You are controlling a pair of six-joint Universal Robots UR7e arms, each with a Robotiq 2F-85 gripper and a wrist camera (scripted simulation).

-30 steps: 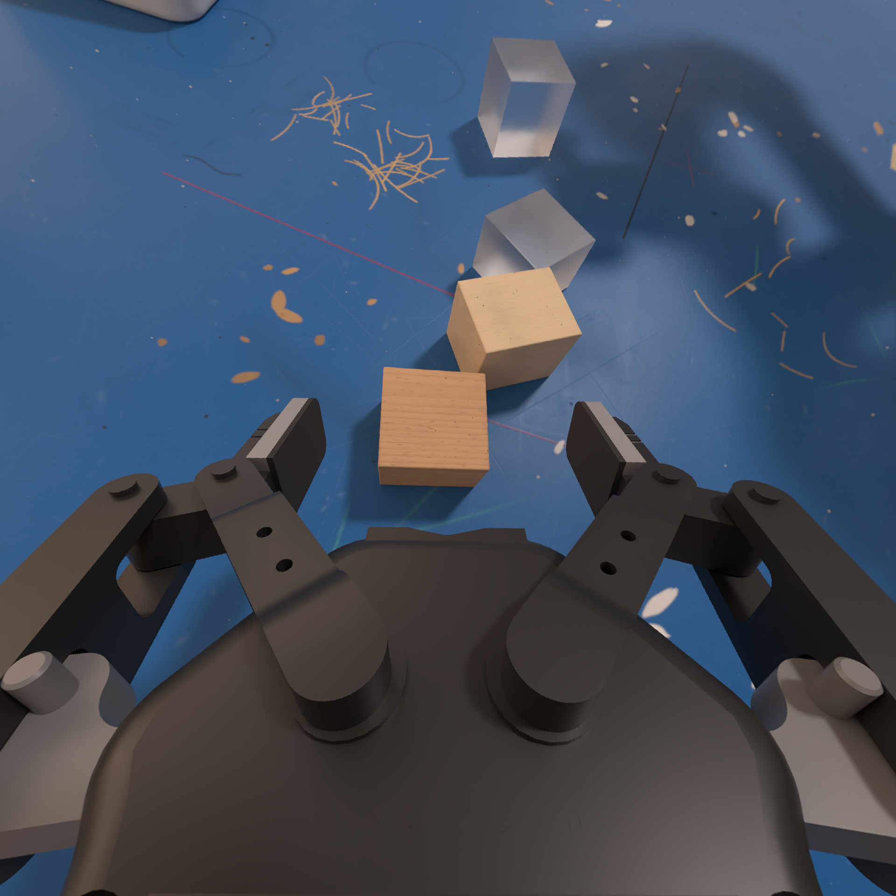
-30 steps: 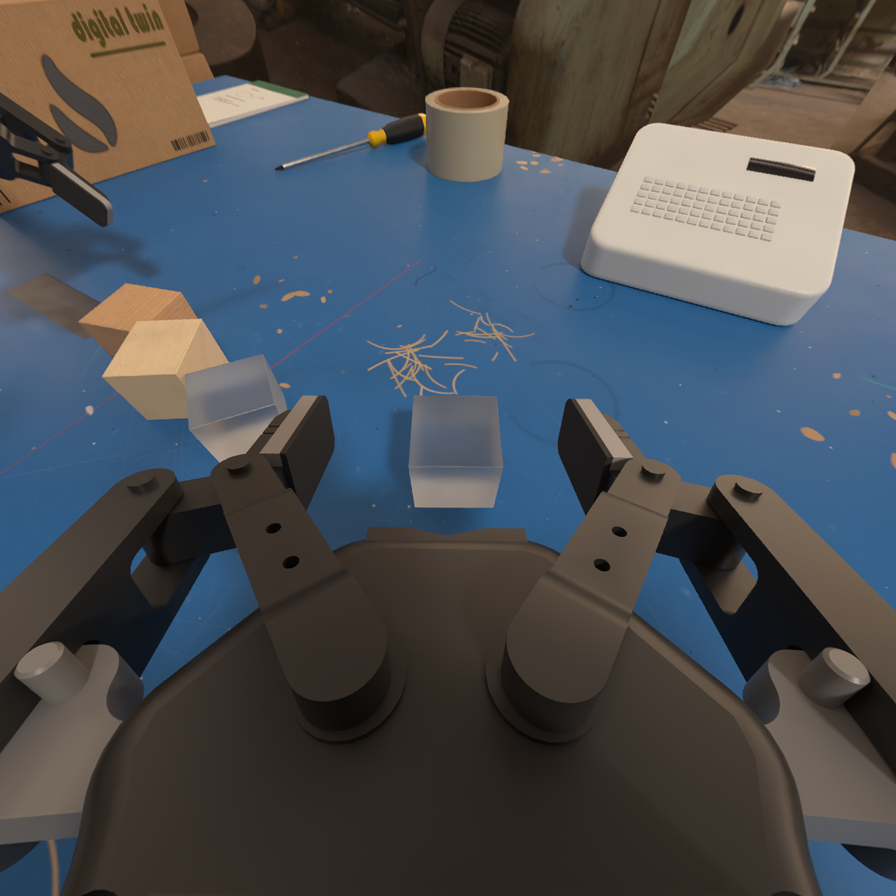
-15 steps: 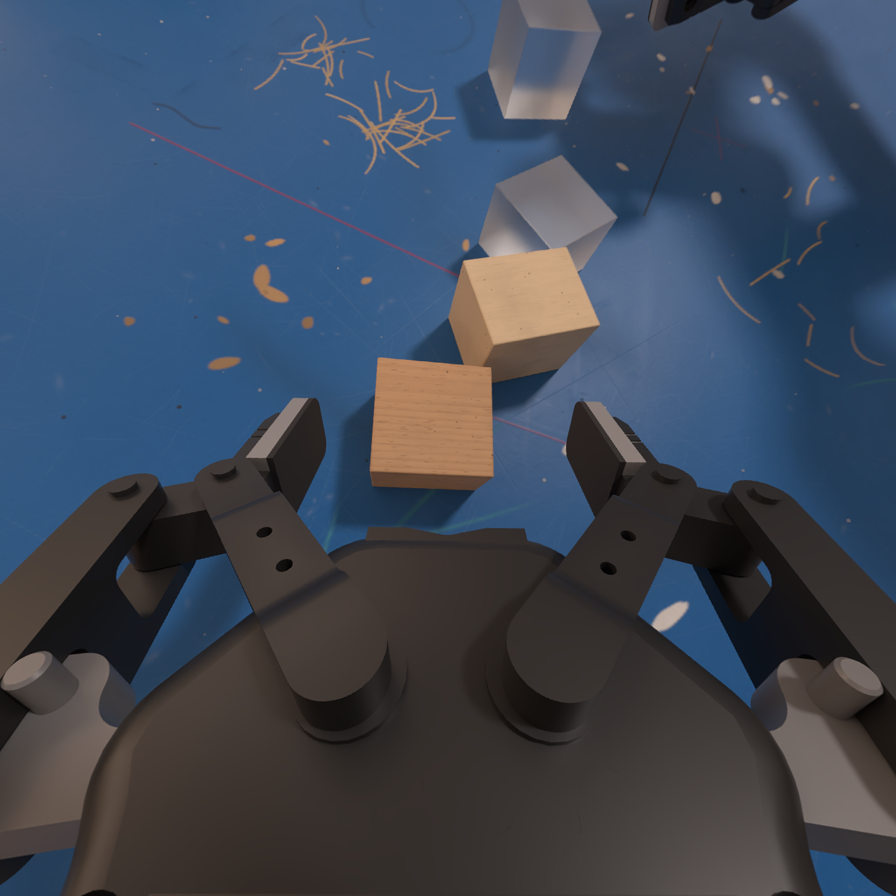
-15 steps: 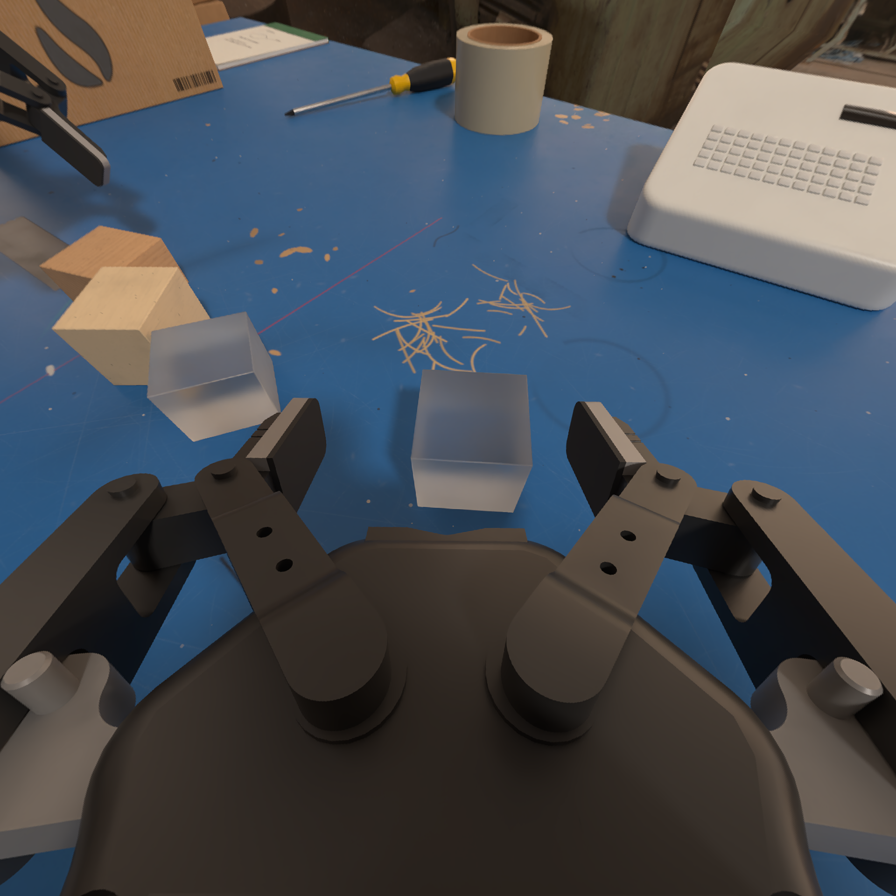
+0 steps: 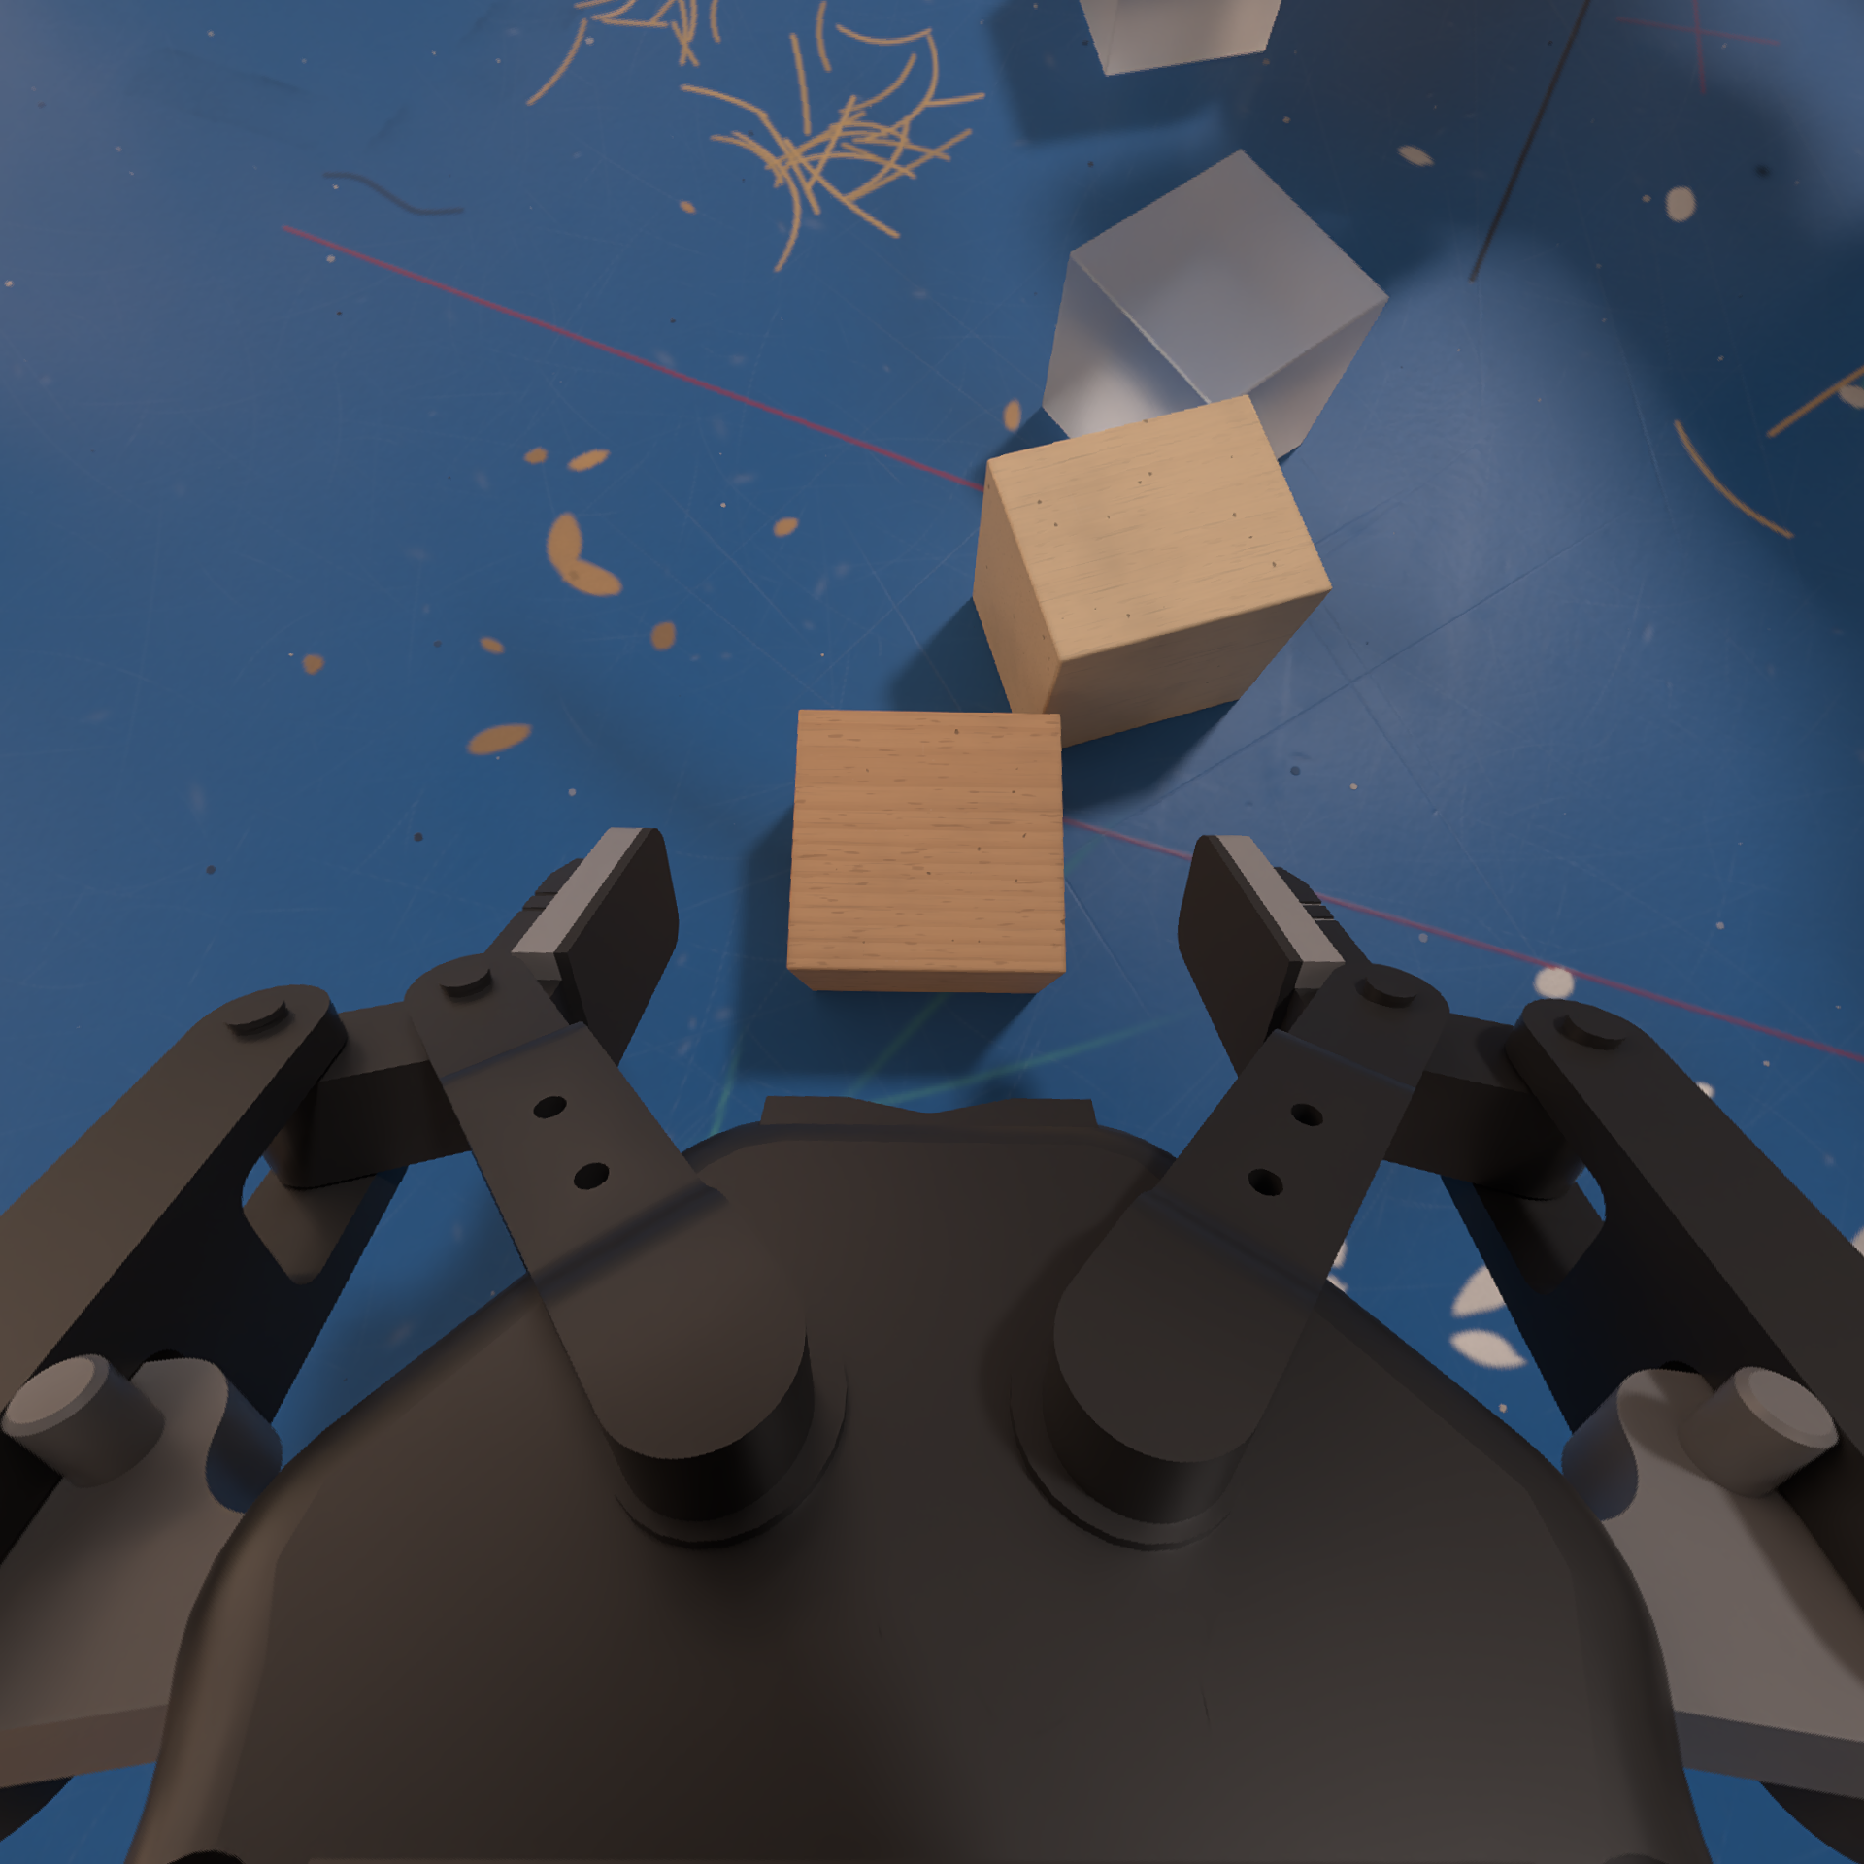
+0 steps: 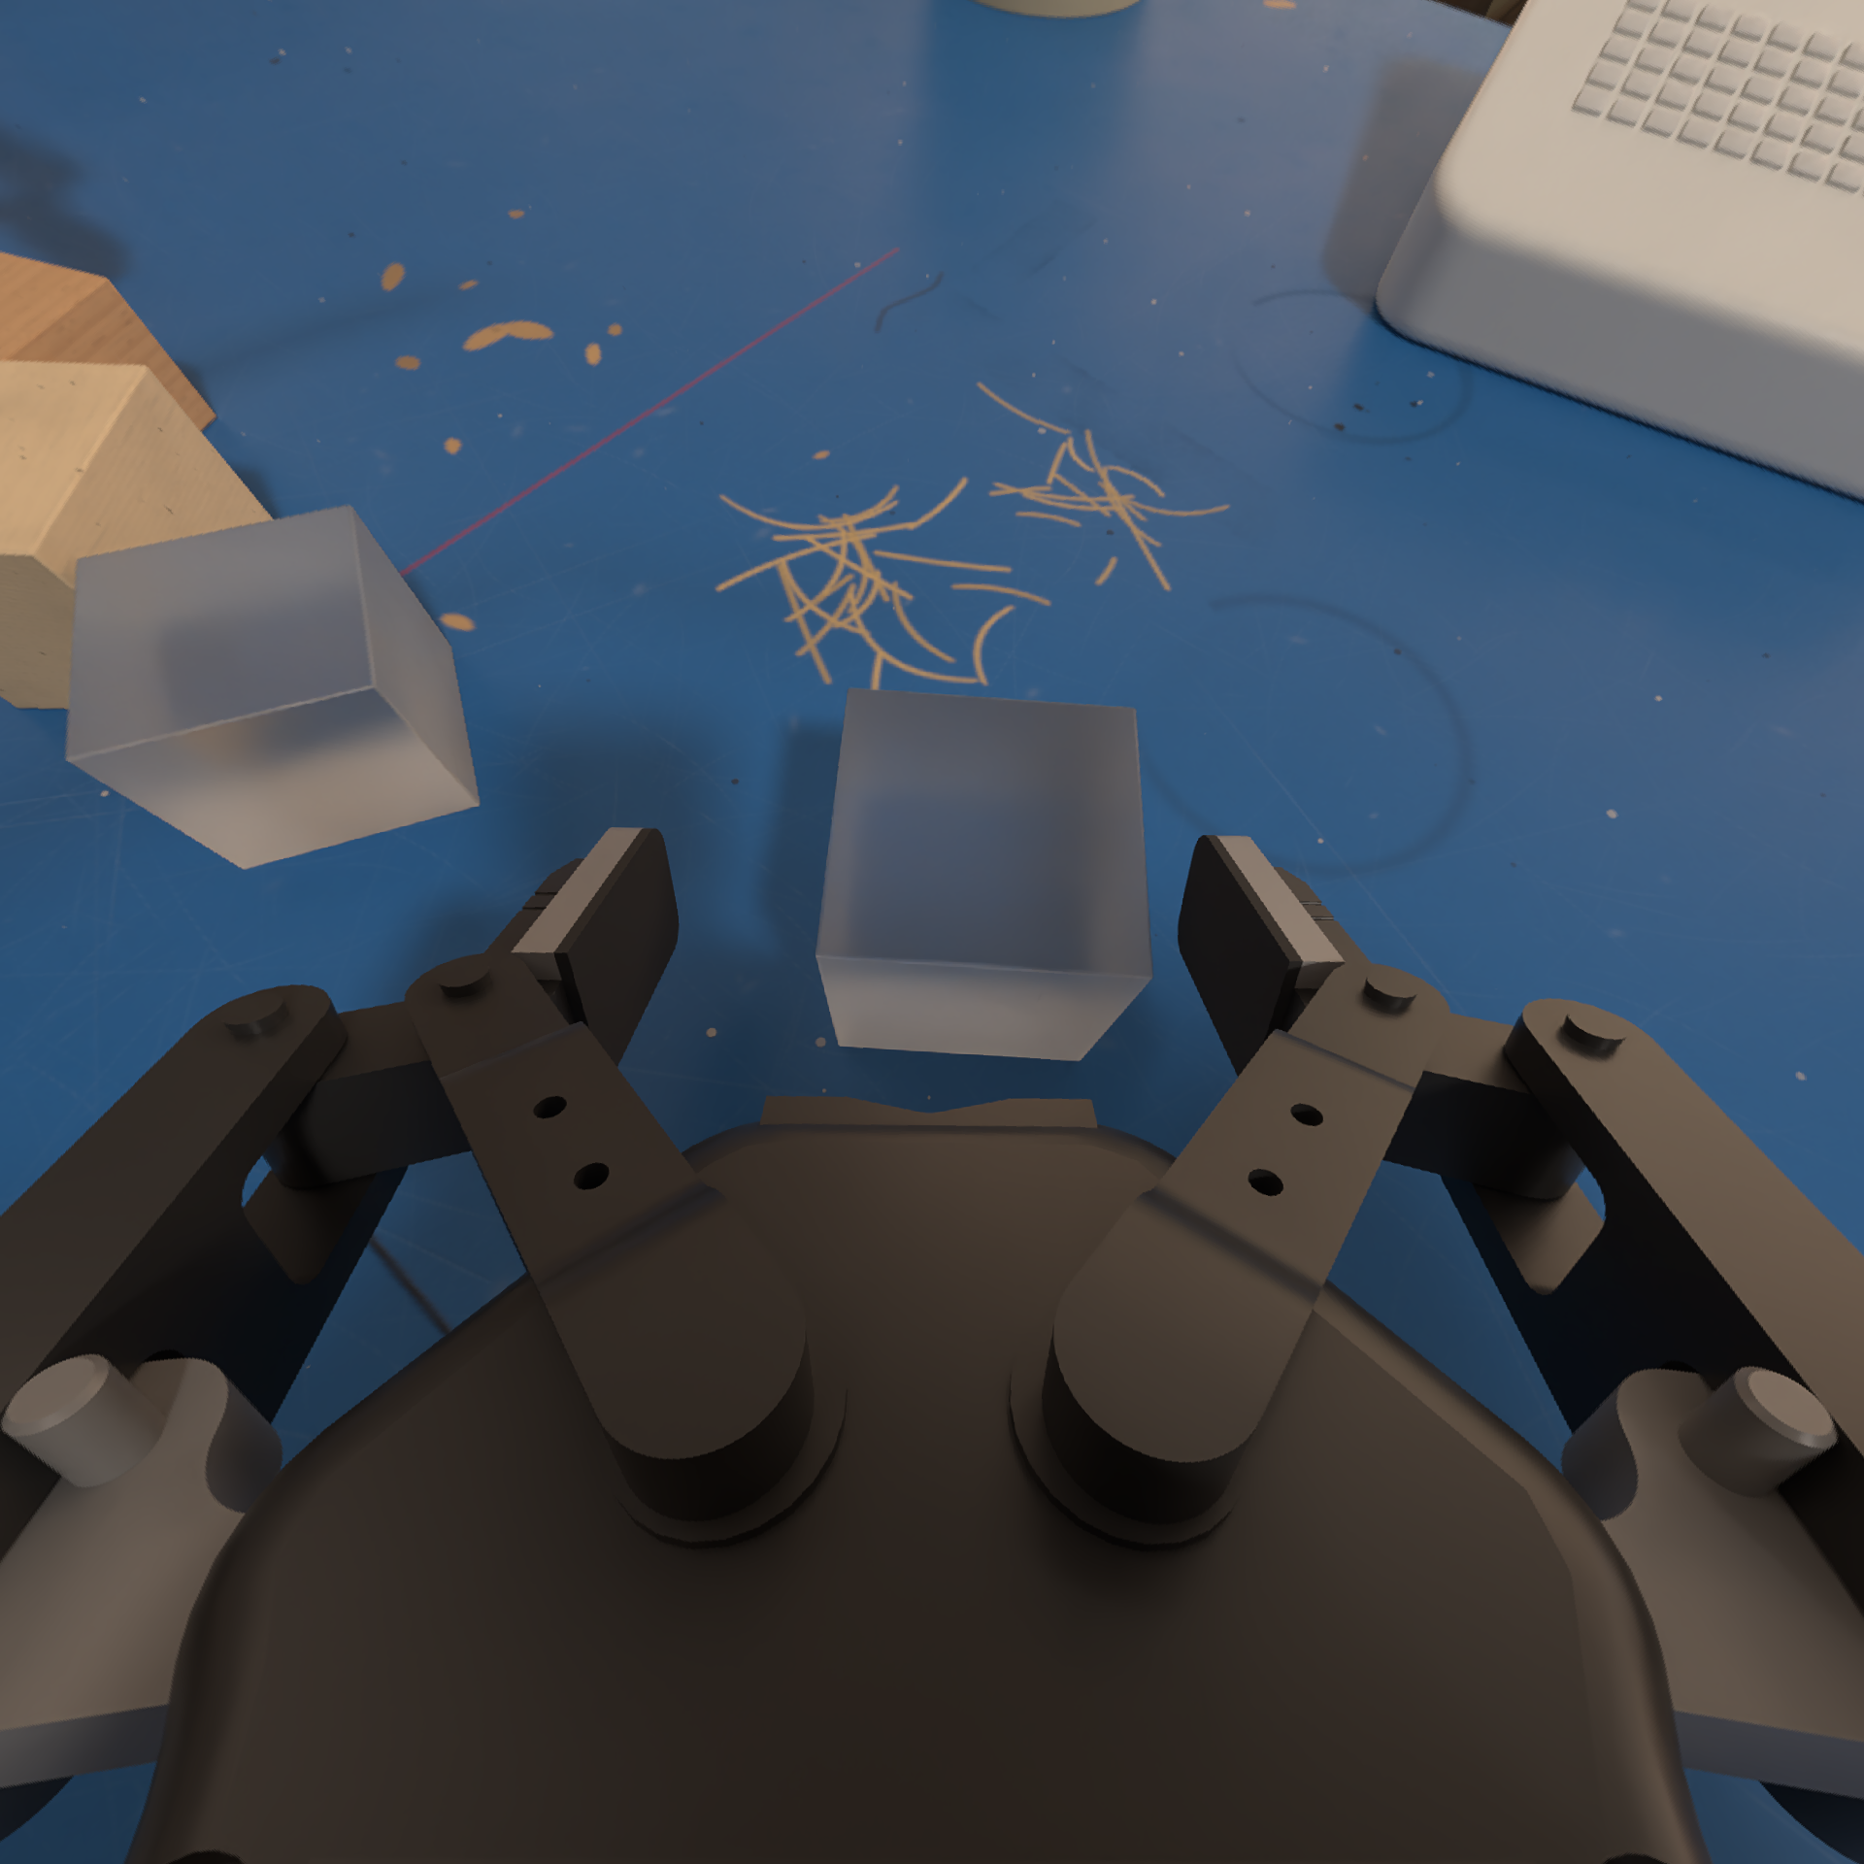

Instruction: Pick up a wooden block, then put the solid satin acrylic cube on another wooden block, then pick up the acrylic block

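The left gripper (image 5: 928, 898) is hovering with its fingers (image 5: 615, 908) spread wide, flanking the darker wooden block (image 5: 926, 849) without touching it; that block is sitting on the blue counter (image 5: 303, 403) between the fingertips. Just beyond it, toward the right finger's side, the paler wooden block (image 5: 1150, 565) is lying corner to corner with it, and a frosted acrylic cube (image 5: 1220, 293) is sitting right behind that.

The right gripper (image 6: 928, 898) is likewise holding its fingers (image 6: 1251, 908) spread, with a second acrylic cube (image 6: 983, 867) resting between them, untouched. A white keypad device (image 6: 1634, 252) is lying well beyond the right finger.
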